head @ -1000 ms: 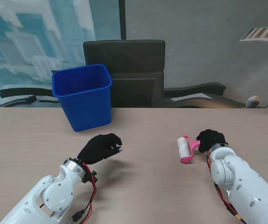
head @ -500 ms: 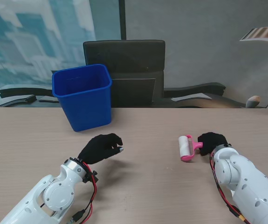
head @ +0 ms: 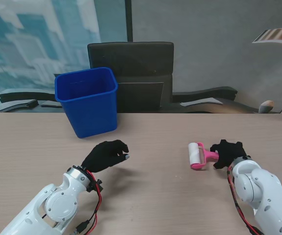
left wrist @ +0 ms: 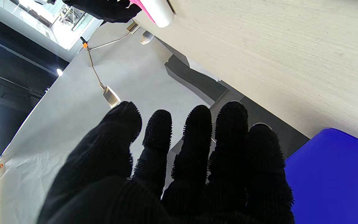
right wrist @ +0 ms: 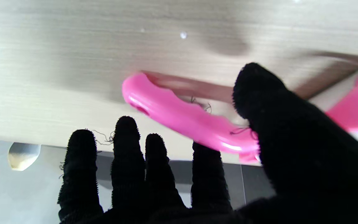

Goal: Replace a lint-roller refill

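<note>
The lint roller [head: 195, 155], a white roll on a pink frame, lies on the wooden table to my right, its pink handle [head: 211, 156] pointing at my right hand [head: 229, 153]. That black-gloved hand is open with fingers spread just at the handle's end. In the right wrist view the pink handle [right wrist: 182, 118] lies on the table between the thumb and the other fingers [right wrist: 126, 149], and nothing grips it. My left hand [head: 106, 154] hovers over the table to my left, open and holding nothing. The left wrist view catches the roller's white end [left wrist: 155, 11] far off.
A blue bin [head: 87, 100] stands on the table beyond my left hand, also showing as the blue bin [left wrist: 331, 174] in the left wrist view. A dark chair [head: 131, 68] sits behind the table's far edge.
My right hand has lowered a little at the end of the pink handle and spread its fingers wider. The roller shifted slightly right. The left hand has not moved.
</note>
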